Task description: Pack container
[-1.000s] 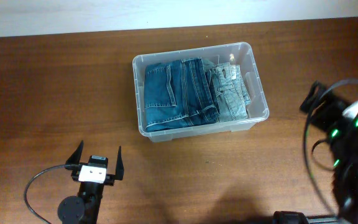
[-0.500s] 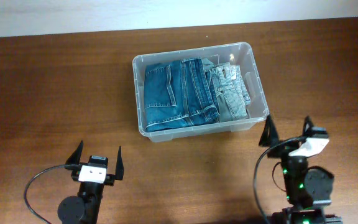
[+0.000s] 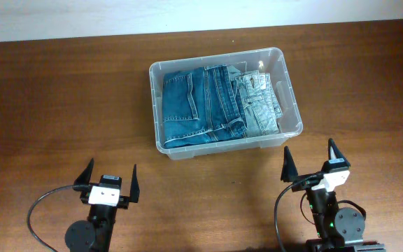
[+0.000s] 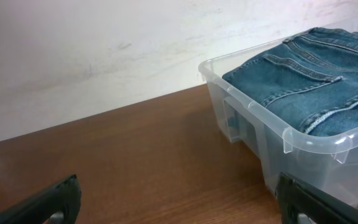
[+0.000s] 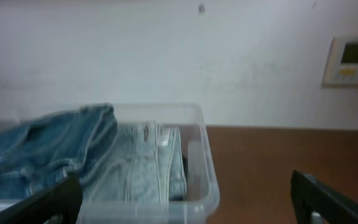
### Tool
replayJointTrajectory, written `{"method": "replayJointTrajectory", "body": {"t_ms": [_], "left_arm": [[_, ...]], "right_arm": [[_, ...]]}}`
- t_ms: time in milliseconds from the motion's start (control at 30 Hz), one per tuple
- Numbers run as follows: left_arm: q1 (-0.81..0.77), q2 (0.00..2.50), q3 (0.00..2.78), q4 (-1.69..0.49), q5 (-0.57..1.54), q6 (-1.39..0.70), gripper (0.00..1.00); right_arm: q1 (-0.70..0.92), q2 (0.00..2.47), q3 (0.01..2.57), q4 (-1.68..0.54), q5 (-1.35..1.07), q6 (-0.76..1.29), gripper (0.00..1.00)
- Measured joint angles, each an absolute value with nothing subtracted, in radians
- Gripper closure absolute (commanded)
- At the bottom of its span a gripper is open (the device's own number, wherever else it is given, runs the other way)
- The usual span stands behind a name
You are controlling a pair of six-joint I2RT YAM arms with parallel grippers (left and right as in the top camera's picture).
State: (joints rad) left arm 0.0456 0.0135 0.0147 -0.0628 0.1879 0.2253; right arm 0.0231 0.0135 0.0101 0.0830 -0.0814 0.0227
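The clear plastic container [image 3: 155, 105] stands on the brown table at mid back. It holds folded dark blue jeans [image 3: 194, 103] on the left and folded light blue jeans [image 3: 257, 105] on the right. It also shows in the left wrist view [image 4: 272, 130] and the right wrist view [image 5: 201, 162]. My left gripper [image 3: 110, 179] is open and empty near the front left, apart from the container. My right gripper [image 3: 310, 159] is open and empty just in front of the container's right front corner.
A pale wall [image 4: 104, 43] runs behind the table's far edge. A wall panel [image 5: 353, 60] hangs at the right in the right wrist view. A black cable [image 3: 37, 210] loops beside the left arm.
My right arm has swung in from the right edge and settled in front of the container's right corner, gripper open. The left arm and the container have not moved.
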Motion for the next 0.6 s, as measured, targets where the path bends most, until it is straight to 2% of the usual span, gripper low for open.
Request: {"method": "replayJointTrajectory", "body": {"t_ms": [167,600], "left_arm": [[0.046,0.014,0.015,-0.063,0.188,0.225,0.01],[0.046,0.014,0.015,-0.063,0.188,0.225,0.01]], "right_arm": [[0.023,0.012,0.01,-0.062,-0.081,-0.012,0.02],[0.023,0.012,0.01,-0.066,-0.081,-0.057,0.02]]}}
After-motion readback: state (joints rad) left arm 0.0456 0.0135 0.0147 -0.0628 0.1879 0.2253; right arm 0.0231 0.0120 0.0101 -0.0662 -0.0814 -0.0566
